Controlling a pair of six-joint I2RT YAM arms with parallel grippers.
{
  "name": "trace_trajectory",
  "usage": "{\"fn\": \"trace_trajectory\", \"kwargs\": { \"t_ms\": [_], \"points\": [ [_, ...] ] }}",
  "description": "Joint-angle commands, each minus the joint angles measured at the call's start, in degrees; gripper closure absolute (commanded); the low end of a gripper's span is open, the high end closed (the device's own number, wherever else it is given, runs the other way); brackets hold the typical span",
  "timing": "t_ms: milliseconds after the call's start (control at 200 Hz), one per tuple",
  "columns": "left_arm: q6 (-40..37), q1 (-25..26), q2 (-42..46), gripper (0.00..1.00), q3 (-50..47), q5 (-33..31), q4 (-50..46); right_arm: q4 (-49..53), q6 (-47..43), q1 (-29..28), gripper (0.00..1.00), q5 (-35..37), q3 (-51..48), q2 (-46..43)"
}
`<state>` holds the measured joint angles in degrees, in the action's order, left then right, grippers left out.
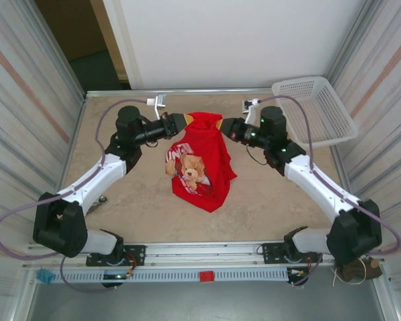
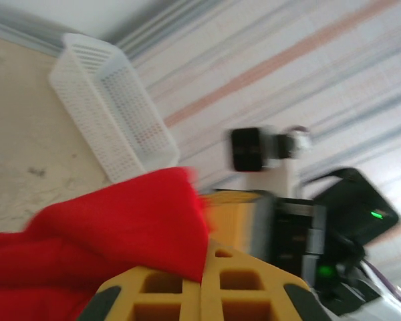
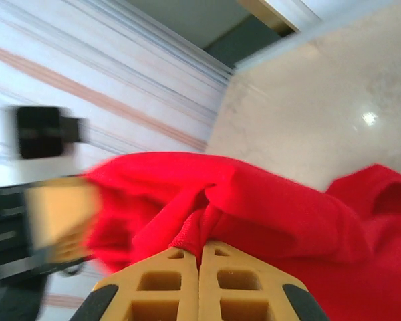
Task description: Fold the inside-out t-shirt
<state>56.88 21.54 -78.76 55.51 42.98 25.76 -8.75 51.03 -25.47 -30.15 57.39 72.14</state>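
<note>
L gripper (image 1: pixel 181 122) & R gripper (image 1: pixel 220 125) both clamped on red t-shirt (image 1: pixel 205 160) top edge, holding it up; next prob needs spreading + laying flat.

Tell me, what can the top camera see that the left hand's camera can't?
Top camera, not the left hand's camera: the bear picture on the red shirt, and lots of the table.

Left hand's camera, not the top camera: a close look at the left hand, with its yellow fingers squeezed shut on the cloth and their little square pockets.

Both: the red shirt, the white basket, and the right hand at the shirt's other side.
</note>
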Motion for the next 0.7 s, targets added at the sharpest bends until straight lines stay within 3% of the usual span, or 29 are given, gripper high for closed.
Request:
{"fn": "trace_trajectory", "kwargs": {
  "t_ms": [0,40,120,165,261,481,571,696],
  "points": [
    [0.4,-1.3,0.0,1.00,-1.8,-3.1,2.3,-12.0,2.0,-0.2,1.00,-7.6,-0.8,-5.5],
    [0.1,-1.3,-0.5,0.98,-1.7,-2.9,2.1,-14.1,1.8,-0.6,1.00,-8.9,-1.3,-5.9],
    [-2.0,-1.3,-0.4,0.60,-0.5,-2.7,-0.6,-16.9,1.7,-0.8,1.00,-11.8,-1.6,-5.1],
    [-3.9,-1.4,0.5,0.44,0.1,-3.5,-3.5,-18.4,2.1,-0.8,1.00,-13.3,-1.7,-4.2],
    [-9.5,-1.4,4.1,0.33,1.7,-6.1,-11.5,-19.9,2.3,-0.8,1.00,-15.1,-1.7,-2.6],
    [-15.6,0.6,14.0,0.30,2.9,-12.7,-22.3,-18.6,1.4,-0.6,1.00,-14.1,-3.3,-1.3],
    [-19.0,3.5,15.6,0.34,4.0,-14.9,-25.0,-18.6,1.4,-0.6,1.00,-13.5,-3.9,-1.0],
    [-21.0,6.2,13.5,0.47,5.9,-14.0,-25.2,-18.5,1.5,-0.6,1.00,-13.1,-4.2,-0.8]
  ]
}}
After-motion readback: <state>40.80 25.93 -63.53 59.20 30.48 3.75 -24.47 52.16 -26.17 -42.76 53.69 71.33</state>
